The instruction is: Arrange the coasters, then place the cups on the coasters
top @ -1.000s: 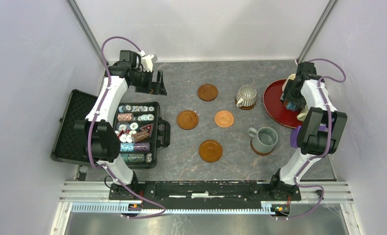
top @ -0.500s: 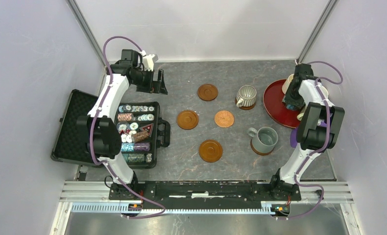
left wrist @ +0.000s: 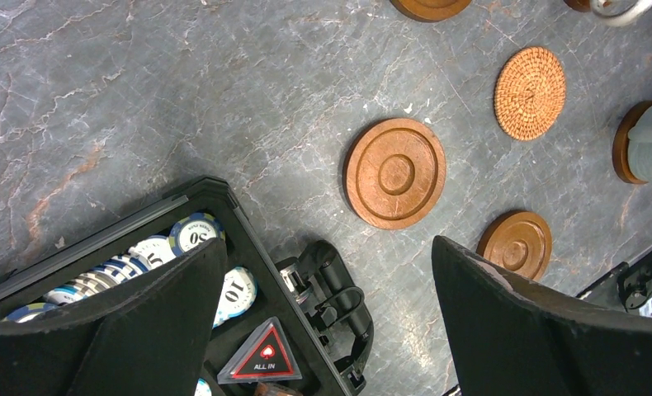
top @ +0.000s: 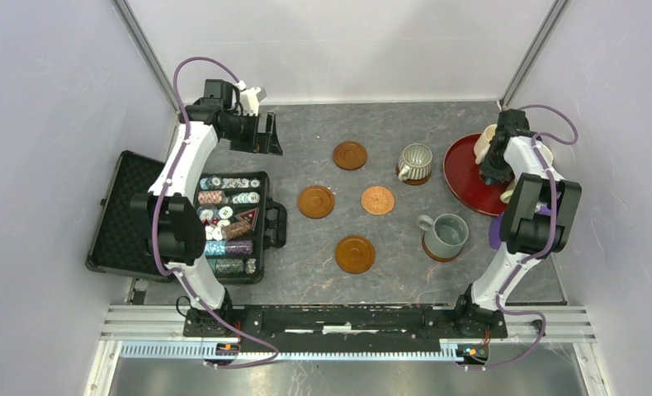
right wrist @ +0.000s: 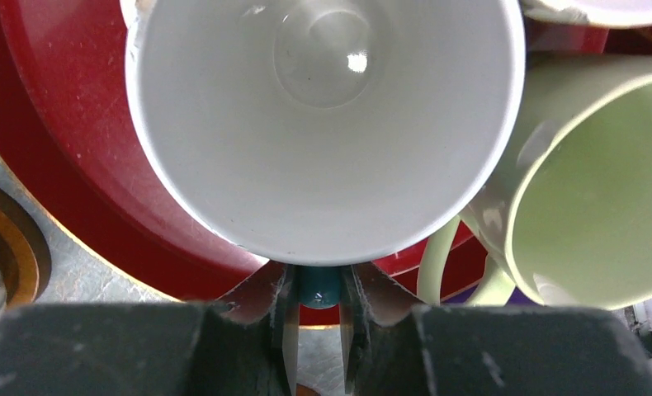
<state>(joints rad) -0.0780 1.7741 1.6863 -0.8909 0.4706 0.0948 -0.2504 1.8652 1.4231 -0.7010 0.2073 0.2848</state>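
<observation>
Four lay bare in the top view, between the two claws: far coaster [top: 350, 155], left coaster [top: 316, 201], patterned coaster [top: 378, 200], near coaster [top: 355, 254]. Ribbed cup [top: 414, 162] and grey-blue cup [top: 446, 235] were seated on theirs, left of the right claw [top: 493, 171], which sat over the red tray [top: 459, 177]. Left claw [top: 266, 137] hung spread above the table [top: 306, 124], the chip case [top: 120, 219] nearer the arm bases; it held nothing.

Left wrist: fingers wide apart, nothing between them. Left coaster lay flat just ahead, patterned coaster further out to the right.

Right wrist: claw was pinched on the teal handle of the blue cup [right wrist: 323, 124]. The cup was white inside and upright on the tray, directly ahead of the fingertips. Pale green cup [right wrist: 591, 190] crowded it on the claw's right; touching or not, couldn't tell.

Handling, my read: glazed ceramic, so stiff, slick and weighty for a handle-only hold. It would want to swing about the handle, so a slow, straight-up lift was called for. Handle looked the sensible hold, since neighbours blocked the rim. It would chip if knocked.
</observation>
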